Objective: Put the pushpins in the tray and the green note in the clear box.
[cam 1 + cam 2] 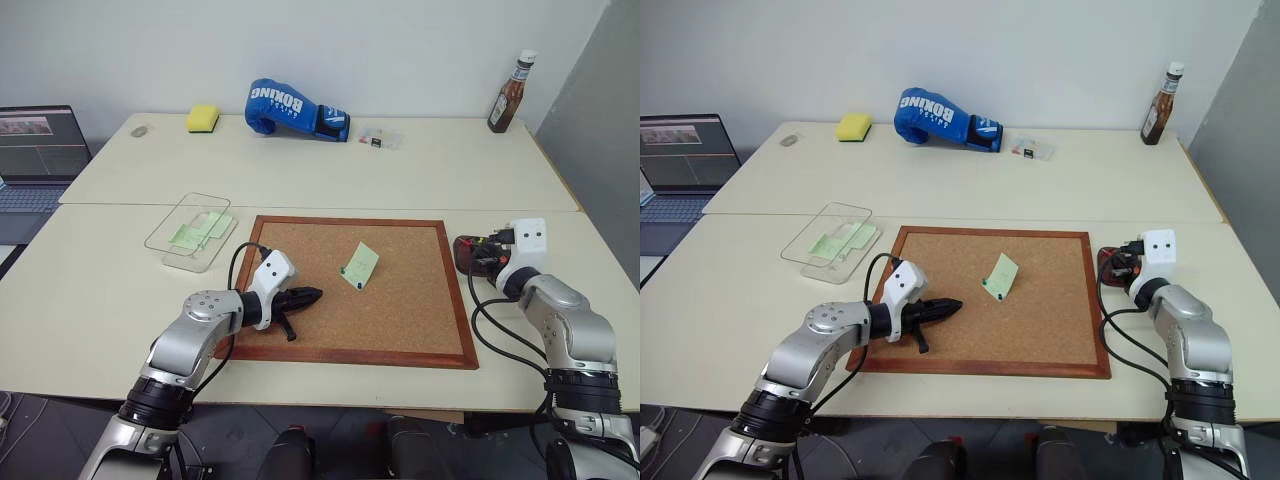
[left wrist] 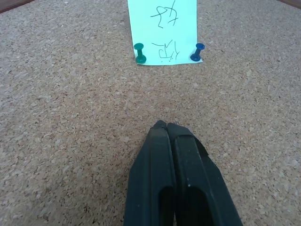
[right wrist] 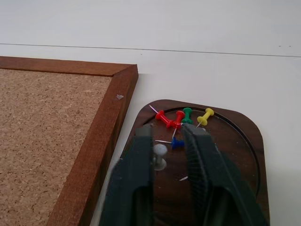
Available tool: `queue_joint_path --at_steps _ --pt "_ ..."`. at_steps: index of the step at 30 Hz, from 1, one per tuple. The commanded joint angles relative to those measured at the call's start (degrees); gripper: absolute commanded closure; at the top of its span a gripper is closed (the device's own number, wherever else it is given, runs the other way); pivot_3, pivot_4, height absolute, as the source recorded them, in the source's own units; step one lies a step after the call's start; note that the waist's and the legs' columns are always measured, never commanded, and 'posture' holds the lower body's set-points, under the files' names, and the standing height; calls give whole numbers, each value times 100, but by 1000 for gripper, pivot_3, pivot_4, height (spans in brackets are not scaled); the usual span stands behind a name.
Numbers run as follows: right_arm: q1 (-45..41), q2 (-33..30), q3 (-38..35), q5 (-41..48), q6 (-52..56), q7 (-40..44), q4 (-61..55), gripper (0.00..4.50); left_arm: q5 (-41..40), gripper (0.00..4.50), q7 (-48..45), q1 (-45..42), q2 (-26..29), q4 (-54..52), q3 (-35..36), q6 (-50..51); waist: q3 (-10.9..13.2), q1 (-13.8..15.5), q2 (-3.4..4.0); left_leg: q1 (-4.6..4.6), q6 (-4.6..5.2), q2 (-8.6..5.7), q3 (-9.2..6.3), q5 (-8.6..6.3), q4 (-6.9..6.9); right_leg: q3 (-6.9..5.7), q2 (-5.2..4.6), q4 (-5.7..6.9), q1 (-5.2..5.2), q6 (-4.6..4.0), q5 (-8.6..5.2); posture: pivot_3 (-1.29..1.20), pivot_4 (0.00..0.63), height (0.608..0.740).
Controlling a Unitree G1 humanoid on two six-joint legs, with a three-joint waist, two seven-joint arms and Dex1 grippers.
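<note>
The green note [image 1: 359, 266] lies on the corkboard [image 1: 400, 320], held by two pushpins, one green [image 2: 139, 52] and one blue [image 2: 198, 52], along one edge. My left gripper [image 1: 312, 294] is shut and empty, resting low over the cork a short way left of the note. At the board's right edge, my right gripper [image 3: 169, 134] hovers over the dark tray [image 3: 240, 136] with its fingers apart. A white pushpin [image 3: 159, 156] lies between them, and several coloured pins lie just beyond. The clear box [image 1: 192, 232] stands left of the board with pale green paper inside.
Along the far side of the table are a blue boxing glove [image 1: 295, 108], a yellow sponge [image 1: 203, 119], a small clear case [image 1: 379, 137] and a sauce bottle [image 1: 511, 92]. A laptop [image 1: 35, 160] sits off the table's left end.
</note>
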Motion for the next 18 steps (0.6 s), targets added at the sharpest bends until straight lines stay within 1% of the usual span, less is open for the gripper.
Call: queue_joint_path --at_steps 1,2,8,11,13,15,18 --pt "-77 -94 -135 -13 -167 -81 -104 2609 215 4500 0 178 86 271 -218 227 0 1 0 0 0 0 0 0 0 0 0 0 0 0 0 0 150 740" --pt "-77 -106 -146 -23 -188 -96 -87 2311 213 4500 -1 178 82 266 -218 230 0 1 0 0 0 0 0 0 0 0 0 0 0 0 0 0 150 740" --pt "-55 -205 -64 -170 -446 -148 -74 1291 207 4500 -10 173 58 251 -237 229 0 1 0 0 0 0 0 0 -1 0 0 -1 0 0 0 0 150 740" --pt "-3 -398 179 -528 -883 -102 -56 665 207 4500 -16 171 45 252 -246 224 0 1 0 -1 0 0 0 0 -1 0 0 -2 0 0 0 0 150 740" --pt "71 -546 368 -811 -1280 -56 -65 164 205 4500 -21 180 45 244 -246 223 0 1 0 -1 0 -1 2 0 -2 0 0 -3 -1 1 -1 0 150 740" --pt "138 -619 456 -930 -1594 12 -104 164 205 4500 -23 188 45 238 -246 222 0 3 0 -1 0 0 2 0 -2 0 0 -4 -1 1 -1 0 150 740" --pt "337 -580 596 -587 -1883 609 -501 164 201 4500 -22 216 56 225 -237 228 0 3 -1 -1 0 0 1 0 -5 0 0 -6 0 1 -1 0 150 740"
